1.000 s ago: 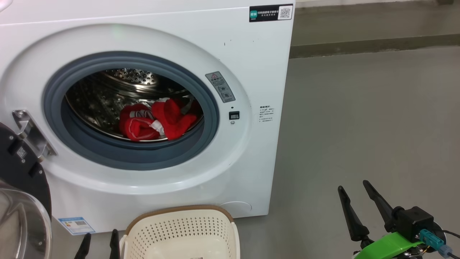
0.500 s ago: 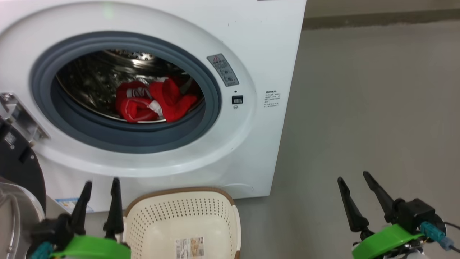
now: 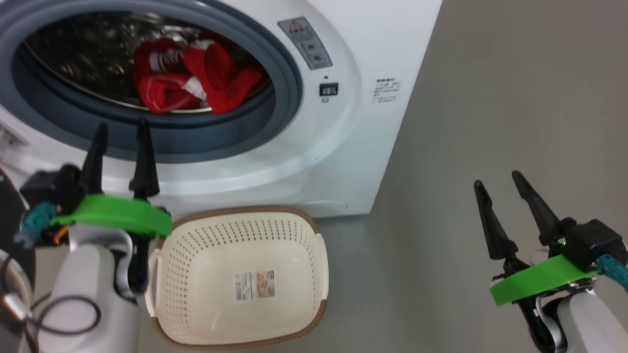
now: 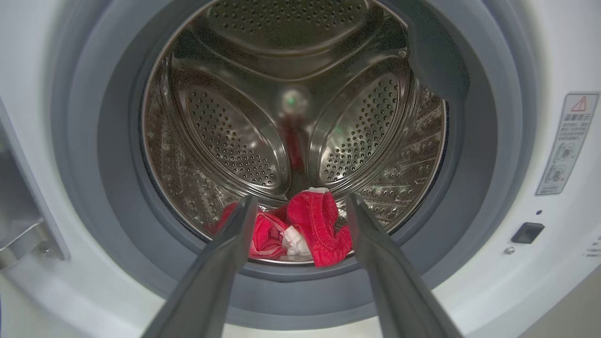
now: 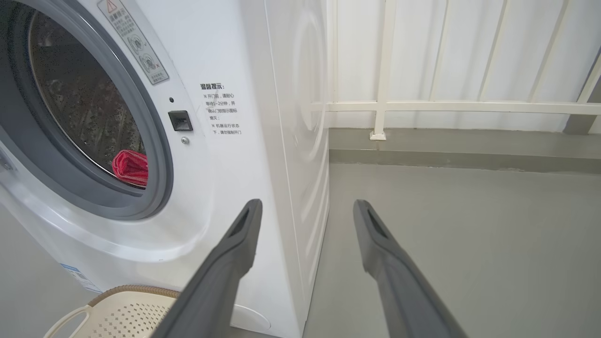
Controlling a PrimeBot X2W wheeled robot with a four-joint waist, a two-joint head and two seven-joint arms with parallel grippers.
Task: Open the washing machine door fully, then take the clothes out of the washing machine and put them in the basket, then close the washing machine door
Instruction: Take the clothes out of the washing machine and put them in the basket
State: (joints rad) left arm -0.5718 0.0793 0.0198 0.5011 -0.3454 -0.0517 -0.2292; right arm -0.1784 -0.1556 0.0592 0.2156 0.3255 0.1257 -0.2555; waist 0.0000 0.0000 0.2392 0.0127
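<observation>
The washing machine [image 3: 353,44] stands with its mouth uncovered, and the red clothes [image 3: 191,73] lie at the bottom of the steel drum [image 4: 291,94]. The door's black rim [image 3: 6,206] shows at the far left edge, swung wide. My left gripper [image 3: 121,126] is open just outside the grey rubber ring, below the clothes [image 4: 305,225], its fingers framing them in the left wrist view, apart from them. The cream basket [image 3: 245,212] sits on the floor before the machine, with just a paper label on its bottom. My right gripper [image 3: 497,180] hangs open over bare floor, right of the machine.
The door hinge bracket [image 4: 23,230] juts out left of the drum mouth. A white railing [image 5: 385,108] and a low concrete kerb run behind the machine's right side. Grey floor [image 3: 490,98] stretches to the right. The basket's corner [image 5: 117,310] shows at the bottom left of the right wrist view.
The head camera has tilted down, shifting the whole picture up. My left gripper has risen from beside the basket to the lower edge of the drum mouth. The clothes have not moved.
</observation>
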